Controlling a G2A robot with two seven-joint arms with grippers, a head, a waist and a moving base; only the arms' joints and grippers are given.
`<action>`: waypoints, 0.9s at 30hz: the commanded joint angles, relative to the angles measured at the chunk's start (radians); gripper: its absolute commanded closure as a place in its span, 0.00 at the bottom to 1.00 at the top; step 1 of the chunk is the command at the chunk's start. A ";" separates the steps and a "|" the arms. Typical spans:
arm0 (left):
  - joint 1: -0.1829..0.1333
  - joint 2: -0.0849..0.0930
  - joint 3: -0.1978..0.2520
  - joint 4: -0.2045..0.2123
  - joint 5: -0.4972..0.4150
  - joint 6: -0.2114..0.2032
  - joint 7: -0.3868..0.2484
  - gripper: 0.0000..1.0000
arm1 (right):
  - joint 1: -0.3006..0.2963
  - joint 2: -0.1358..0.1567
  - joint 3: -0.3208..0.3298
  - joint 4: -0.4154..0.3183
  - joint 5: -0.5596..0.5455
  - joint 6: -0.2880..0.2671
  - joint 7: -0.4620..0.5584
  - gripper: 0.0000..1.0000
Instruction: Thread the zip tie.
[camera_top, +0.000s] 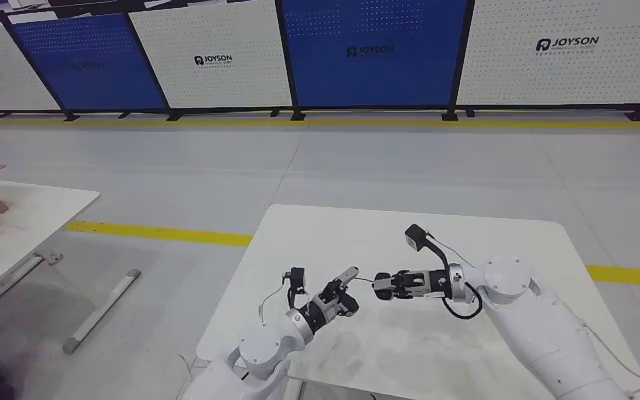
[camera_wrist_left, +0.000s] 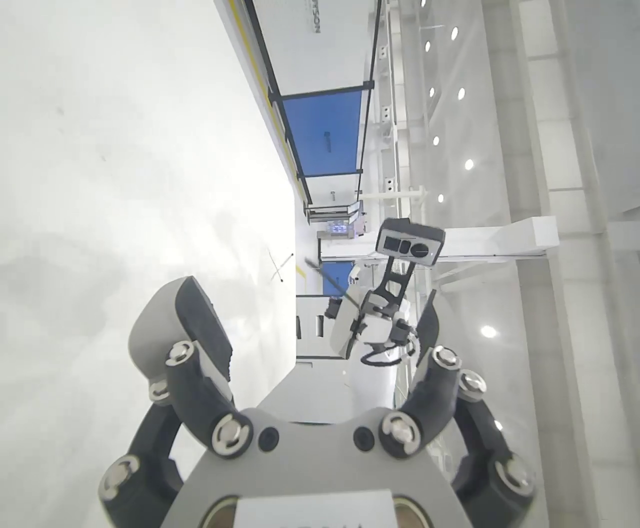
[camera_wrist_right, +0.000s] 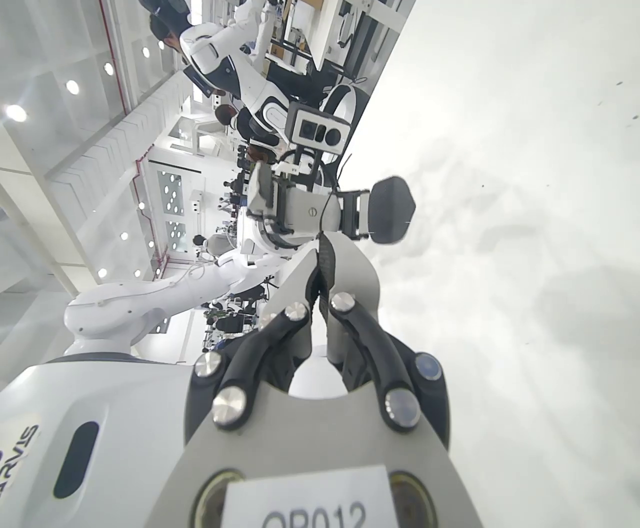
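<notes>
Right gripper (camera_wrist_right: 322, 250) is pinching a thin black zip tie (camera_wrist_left: 330, 281), fingers pressed together on one end. The free length is sticking out toward the left gripper (camera_wrist_left: 315, 307), in the air over the middle of the table (camera_top: 420, 230). Left gripper is hanging just beside it, fingers spread wide, gripping nothing; the strip is pointing roughly into that gap. Head and tail of the tie are too small to tell apart.

Risks, as I am judging them: the strip is looking slim and springy, so it is likely to be flicking aside if the left fingers are closing off-centre; the right grip is sitting on very little material, so a sideways nudge could be twisting the tie or pulling it free onto the table; the grippers are working close, so a small overshoot is risking finger-to-finger contact.

Surface: white tabletop, faint scuffs; two thin crossed strands (camera_wrist_left: 280, 267) are lying near one edge, and I cannot tell what they are. Room: grey floor with a yellow line (camera_top: 160, 233); blue and white perforated panels (camera_top: 375, 50) are standing behind; a second table (camera_top: 40, 210) is sitting off to one side.
</notes>
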 joint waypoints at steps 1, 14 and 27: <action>0.014 -0.003 -0.010 -0.007 -0.039 -0.050 0.028 0.00 | 0.000 0.000 0.000 0.000 0.000 0.000 0.000 1.00; 0.013 -0.012 -0.004 0.002 -0.095 -0.093 0.065 0.00 | 0.000 0.000 0.000 0.000 0.000 0.000 0.000 1.00; -0.034 -0.023 0.014 0.062 -0.075 -0.107 0.060 0.16 | 0.000 0.000 0.000 0.000 0.000 0.000 0.000 1.00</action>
